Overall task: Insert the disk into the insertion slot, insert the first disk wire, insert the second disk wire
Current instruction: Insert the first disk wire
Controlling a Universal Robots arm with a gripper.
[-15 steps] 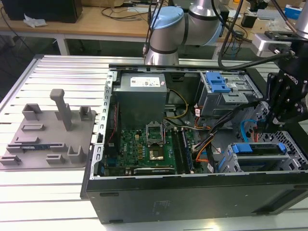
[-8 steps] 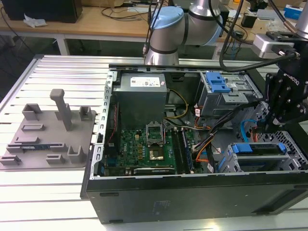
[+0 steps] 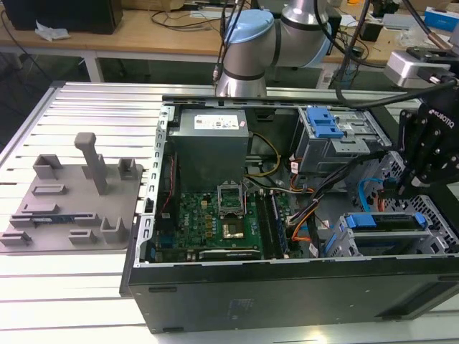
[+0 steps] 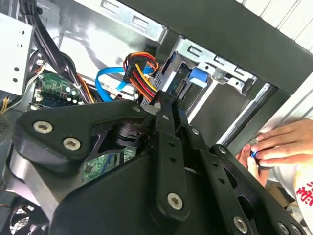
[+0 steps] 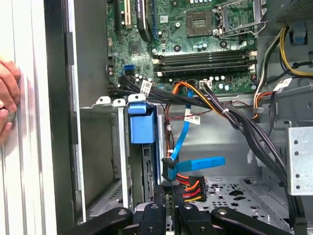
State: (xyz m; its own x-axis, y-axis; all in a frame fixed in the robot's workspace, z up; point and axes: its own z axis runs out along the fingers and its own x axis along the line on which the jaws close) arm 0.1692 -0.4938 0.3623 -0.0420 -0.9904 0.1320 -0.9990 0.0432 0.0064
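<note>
Alignment matters most: with the disk (image 3: 391, 221) seated in the insertion slot (image 3: 439, 228), the hand (image 5: 168, 188) pinches the red-and-orange disk wire plug (image 5: 190, 188) just beside the disk's end, so I would keep it square and press gently.

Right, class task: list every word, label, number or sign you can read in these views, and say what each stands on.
No text can be quoted with confidence.
Power supply: white label, print too small to read.
Cable tags: print too small to read.
White clothing: red marks, cut off.
End effector, shut on the disk wire: maker's mark on its body, left unquoted.
</note>
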